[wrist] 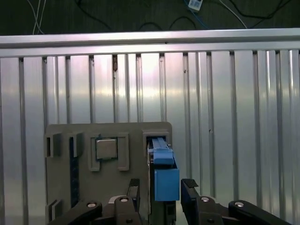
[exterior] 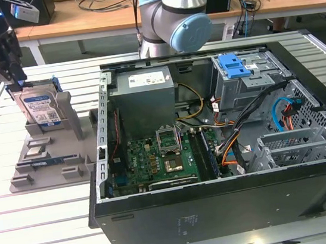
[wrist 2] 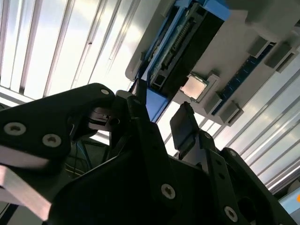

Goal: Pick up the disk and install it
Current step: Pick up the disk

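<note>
Disk [exterior: 41, 107] stands on edge in the grey holder [exterior: 51, 164] at the exterior view's left. The pincer [wrist: 161, 191] hangs spread over it, with one black finger [wrist: 133, 191] on each side of its blue frame and neither visibly pressing. Its silver face carries one white-and-blue label with a barcode, and the print can't be made out. One square chip [wrist: 107, 149] sits in the same holder. The holder rests on the slatted surface [exterior: 39, 234], just beside one open case [exterior: 223, 210]. Inside the case are a green board [exterior: 156, 162], a grey box [exterior: 144, 94] and one blue bracket [exterior: 234, 65].
</note>
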